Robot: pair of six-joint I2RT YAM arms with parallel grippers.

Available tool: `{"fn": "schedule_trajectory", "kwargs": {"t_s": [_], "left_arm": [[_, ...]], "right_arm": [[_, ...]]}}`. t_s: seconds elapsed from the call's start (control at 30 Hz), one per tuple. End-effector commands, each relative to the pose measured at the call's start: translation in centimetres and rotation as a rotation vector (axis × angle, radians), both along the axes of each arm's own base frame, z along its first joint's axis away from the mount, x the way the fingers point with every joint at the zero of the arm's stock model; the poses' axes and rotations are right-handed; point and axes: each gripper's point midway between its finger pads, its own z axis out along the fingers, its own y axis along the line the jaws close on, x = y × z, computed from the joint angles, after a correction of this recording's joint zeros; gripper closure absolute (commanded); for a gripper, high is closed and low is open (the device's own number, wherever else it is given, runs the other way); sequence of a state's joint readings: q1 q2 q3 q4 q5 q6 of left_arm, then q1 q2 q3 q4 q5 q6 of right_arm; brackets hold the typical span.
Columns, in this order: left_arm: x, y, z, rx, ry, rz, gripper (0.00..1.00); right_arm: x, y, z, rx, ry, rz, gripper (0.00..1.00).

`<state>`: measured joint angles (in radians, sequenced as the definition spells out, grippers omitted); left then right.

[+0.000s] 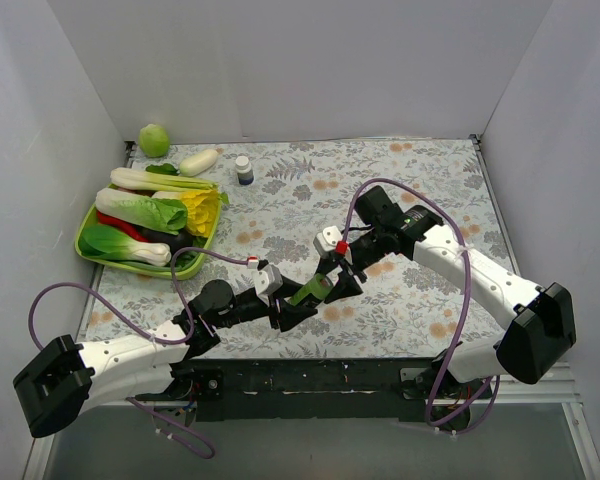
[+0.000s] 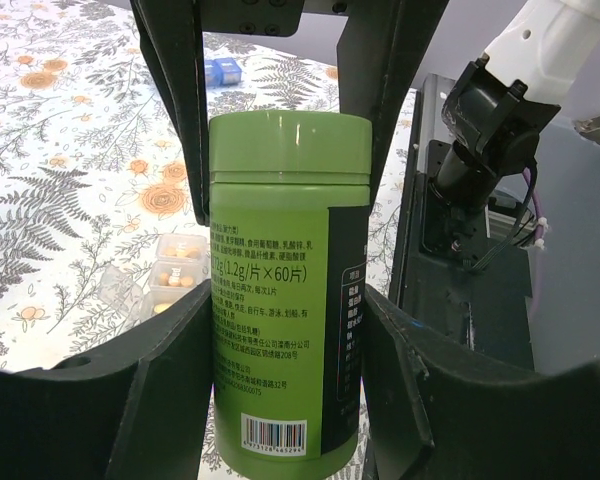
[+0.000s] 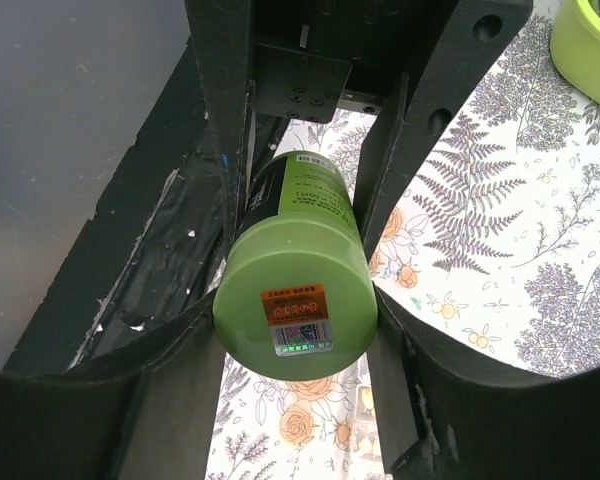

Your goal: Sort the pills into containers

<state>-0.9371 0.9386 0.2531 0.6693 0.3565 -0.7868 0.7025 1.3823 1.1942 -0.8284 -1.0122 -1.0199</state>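
A green pill bottle (image 1: 310,290) with a green cap is held above the table between both grippers. My left gripper (image 1: 293,306) is shut on its labelled body (image 2: 280,300). My right gripper (image 1: 338,276) is opening around the cap (image 3: 295,310), with one finger on each side; the cap's top carries an orange sticker. The clear compartment strip (image 2: 175,275) lies on the floral cloth below and left of the bottle, with yellowish pills in its cells. A bit of it shows under the bottle in the right wrist view (image 3: 365,400). It is hidden in the top view.
A green tray (image 1: 185,268) of toy vegetables sits at the far left, with a green ball (image 1: 154,139) behind it. A dark blue white-capped bottle (image 1: 244,170) stands at the back. A small blue object (image 2: 223,70) lies on the cloth. The black base rail (image 1: 310,375) runs along the near edge.
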Motion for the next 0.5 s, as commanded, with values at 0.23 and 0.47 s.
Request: {"fn": "schedule_trajectory", "kwargs": {"t_s": [0.23,0.47], "left_arm": [[0.69,-0.01,0.97,-0.027,-0.031,0.029,1.0],[1.11,0.15,0.72,-0.02,-0.003,0.058,0.77]], "right_arm": [[-1.26,0.66,1.77,0.059,0.11,0.024,0.37],[-0.57,0.93,1.94,0.066,0.163,-0.017,0.76]]}}
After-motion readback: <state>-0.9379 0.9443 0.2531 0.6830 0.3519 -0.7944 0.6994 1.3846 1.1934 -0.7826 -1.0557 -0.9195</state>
